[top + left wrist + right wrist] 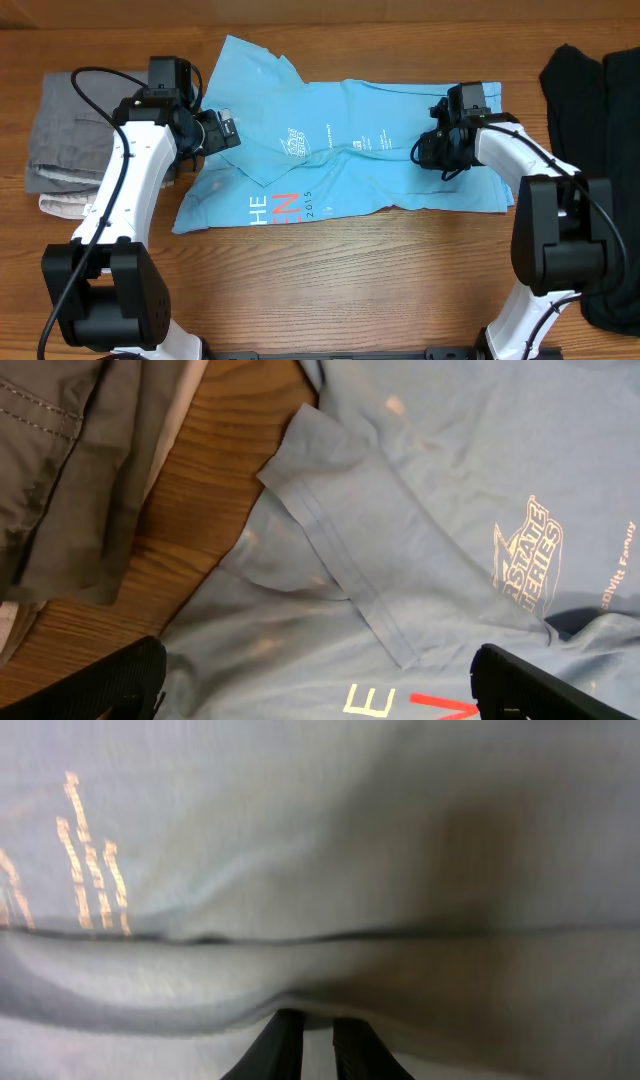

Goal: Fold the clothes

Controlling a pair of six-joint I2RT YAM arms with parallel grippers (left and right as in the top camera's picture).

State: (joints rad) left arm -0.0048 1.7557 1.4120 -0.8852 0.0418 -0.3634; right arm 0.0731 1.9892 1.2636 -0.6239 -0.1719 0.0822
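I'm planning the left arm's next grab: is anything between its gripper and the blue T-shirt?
Nothing visible. The open left gripper hangs right over the sleeve of the T-shirt; the grey clothes lie aside.

Light blue T-shirt [380, 172] with white logos, white-and-red lettering; grey garment [62, 130]; black cloth [600, 100].

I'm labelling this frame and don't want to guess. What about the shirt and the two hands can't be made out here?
- Whether the right hand grips cloth: the right wrist view is blurred around the fingertips; overhead, its own body covers them.
- The T-shirt large lettering: overhead, partly under a folded flap; the small logos are too small to read.
- The black cloth: cut off by the overhead view's right edge.
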